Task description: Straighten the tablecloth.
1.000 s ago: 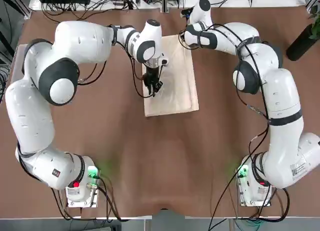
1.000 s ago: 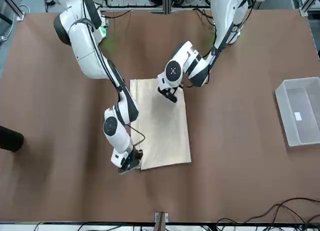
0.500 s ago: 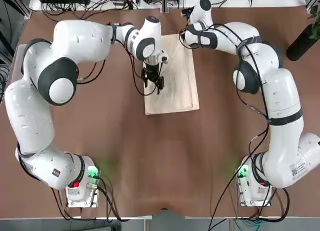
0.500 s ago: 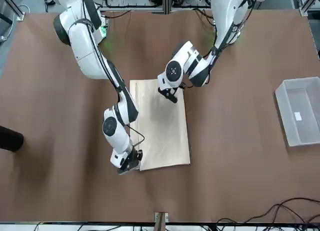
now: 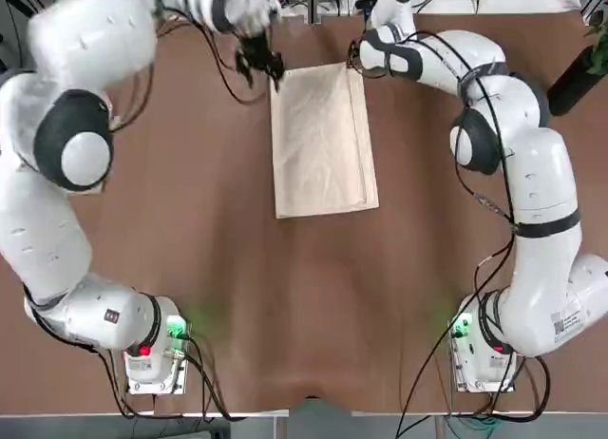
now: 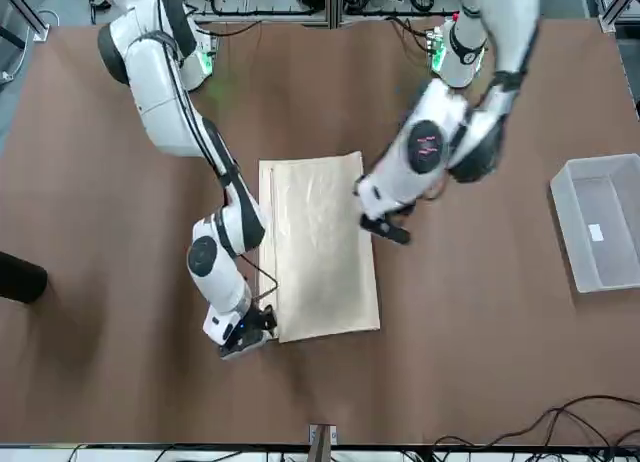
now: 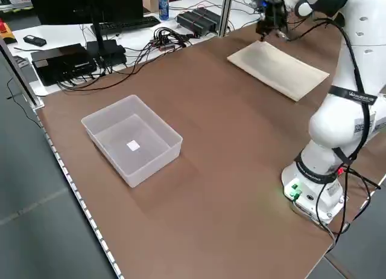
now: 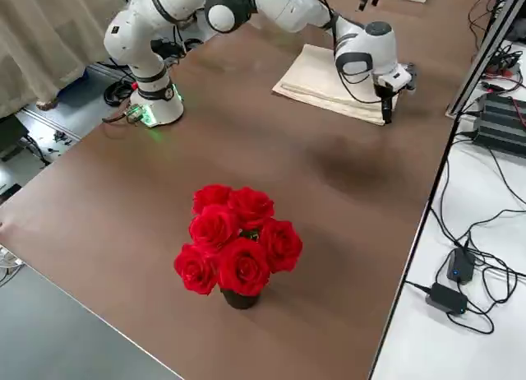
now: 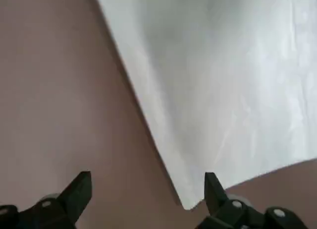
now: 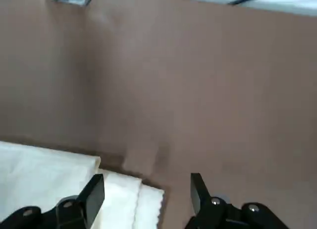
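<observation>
Left claw [image 9: 146,189]: fingers spread wide, nothing between them, poised above the counter [image 5: 313,296]. A corner of the tablecloth [image 5: 321,140] lies just below and between its fingertips.

Right claw [image 10: 143,194]: fingers apart, holding nothing, low over bare counter. The cloth's stacked corner sits just beside its one finger, the edge scalloped.

Cloth itself: a cream oblong, still folded in layers, flat, lying between the two claws at the far middle of the counter.

Step in hand, as judged: both claws are off the cloth and are drawing away, leaving it folded. To do it well, each claw should keep clear of the folded cloth as it withdraws, so the sheet does not skew or drag.

Views: the right wrist view shows separate layers at the corner; the top view reads it as one slab. The left side and front views show the clear plastic bin [image 7: 132,147], well apart from the left claw. The right side view alone shows red roses [image 8: 234,240], well clear of the right claw.
</observation>
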Tool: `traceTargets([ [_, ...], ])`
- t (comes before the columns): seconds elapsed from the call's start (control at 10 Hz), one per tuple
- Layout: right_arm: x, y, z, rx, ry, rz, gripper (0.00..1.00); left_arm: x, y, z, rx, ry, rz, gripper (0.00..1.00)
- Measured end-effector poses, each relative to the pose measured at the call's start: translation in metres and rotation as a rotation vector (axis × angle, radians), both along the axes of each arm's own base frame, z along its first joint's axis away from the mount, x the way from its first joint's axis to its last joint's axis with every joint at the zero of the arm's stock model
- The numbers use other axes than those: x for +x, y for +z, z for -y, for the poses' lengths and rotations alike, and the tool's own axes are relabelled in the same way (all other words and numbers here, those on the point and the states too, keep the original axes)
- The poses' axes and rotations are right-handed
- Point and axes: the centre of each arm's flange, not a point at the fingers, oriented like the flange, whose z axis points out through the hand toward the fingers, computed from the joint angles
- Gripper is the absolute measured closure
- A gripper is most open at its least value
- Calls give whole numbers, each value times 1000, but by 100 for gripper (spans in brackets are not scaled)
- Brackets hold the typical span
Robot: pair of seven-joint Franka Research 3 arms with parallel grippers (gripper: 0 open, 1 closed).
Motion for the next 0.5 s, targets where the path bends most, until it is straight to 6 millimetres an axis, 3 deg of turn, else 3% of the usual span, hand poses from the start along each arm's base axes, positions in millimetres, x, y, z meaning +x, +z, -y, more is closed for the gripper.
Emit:
traceTargets([
  [0.2,-8,16,19,-39,1,-74,21,27,41,-41,-25,79,66,0],
  [0.5,-55,44,34,4,-42,-219,21,50,86,-112,-3,180,156,0],
])
